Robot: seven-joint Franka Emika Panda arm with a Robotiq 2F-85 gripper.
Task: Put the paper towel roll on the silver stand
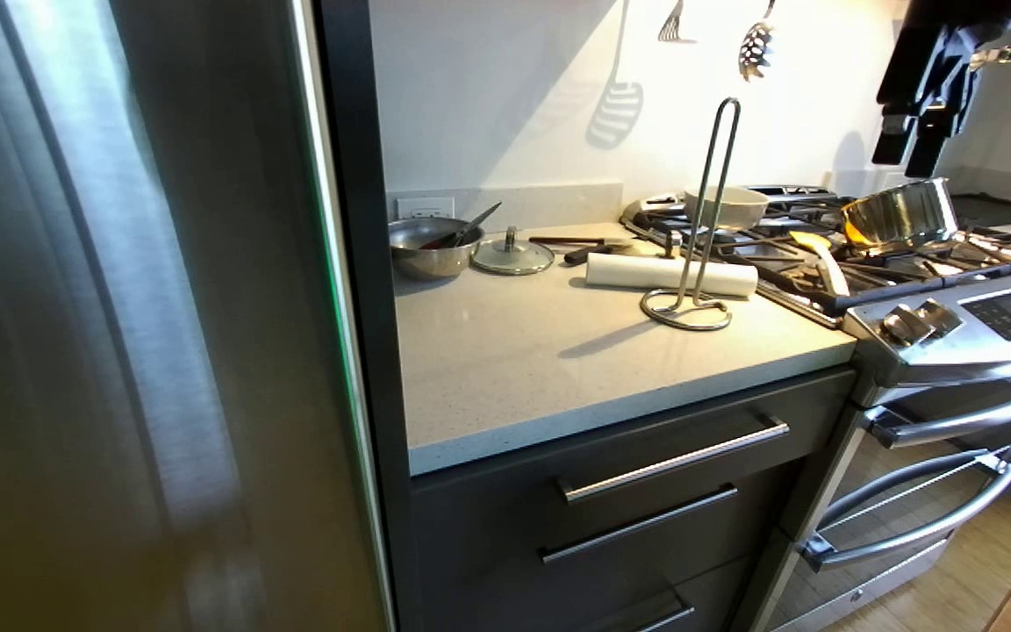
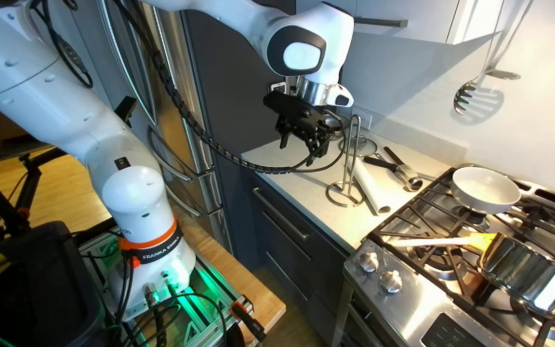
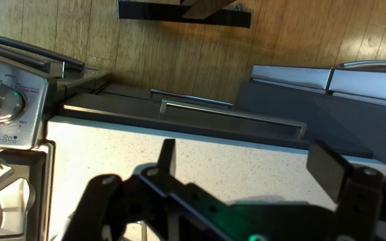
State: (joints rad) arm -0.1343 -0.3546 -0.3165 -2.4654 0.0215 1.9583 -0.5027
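The paper towel roll (image 1: 624, 270) is a slim white cylinder lying on its side on the countertop, just behind the silver stand (image 1: 690, 327). That stand is upright and bare, a tall wire loop over a round base ring. An exterior view shows the roll (image 2: 373, 188) lying right beside the stand (image 2: 356, 116). My gripper (image 2: 297, 150) hangs above the counter, apart from both things and level with the upper part of the stand. In the wrist view the gripper (image 3: 241, 157) is wide open over speckled countertop, nothing between its fingers. The roll does not show there.
Behind the roll lie dark-handled utensils (image 2: 378, 164), a glass lid (image 1: 512, 256) and a metal bowl (image 1: 435, 262). The gas cooktop (image 2: 417, 241) adjoins the counter, carrying a white bowl (image 2: 485, 188) and a tilted steel pot (image 2: 530, 274). A steel fridge (image 1: 163, 351) borders the opposite end.
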